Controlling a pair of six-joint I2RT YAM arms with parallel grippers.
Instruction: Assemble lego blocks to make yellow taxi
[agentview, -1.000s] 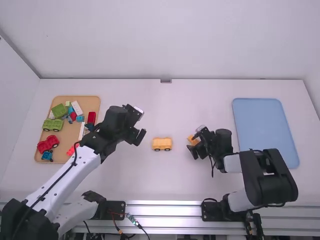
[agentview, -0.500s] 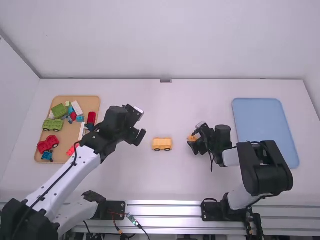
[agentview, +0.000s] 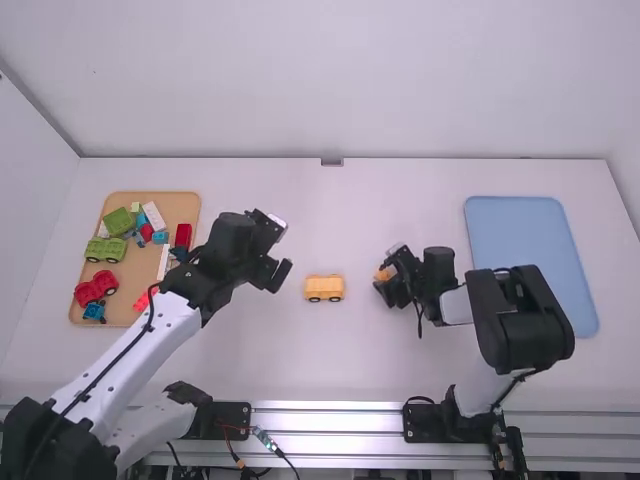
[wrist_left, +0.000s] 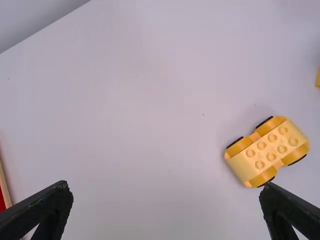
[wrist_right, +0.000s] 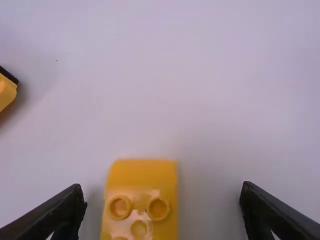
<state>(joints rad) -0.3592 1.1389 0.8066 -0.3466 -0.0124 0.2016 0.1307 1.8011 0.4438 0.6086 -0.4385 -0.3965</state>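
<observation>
Left of the yellow wheeled base (agentview: 324, 288), my left gripper (agentview: 279, 275) hangs over the table. My right gripper (agentview: 384, 291) is low at a smaller yellow brick (agentview: 382, 274). In the left wrist view the studded wheeled base (wrist_left: 268, 151) lies beyond one finger of the left gripper (wrist_left: 166, 187), whose fingers stand wide apart. Between the spread fingers of the right gripper (wrist_right: 162, 195) in the right wrist view is the yellow brick (wrist_right: 143, 175), with space on both sides; its lower end is cut off.
A wooden tray (agentview: 127, 200) at the left holds a green car (agentview: 105, 250), a red car (agentview: 95, 288) and several loose bricks. A blue tray (agentview: 530, 260) lies at the right. White table surface (agentview: 330, 220) extends behind both grippers.
The right arm has shifted and swung its forearm slightly leftward, while its gripper has turned a little at the small brick. The left arm and the wheeled base have stayed put.
</observation>
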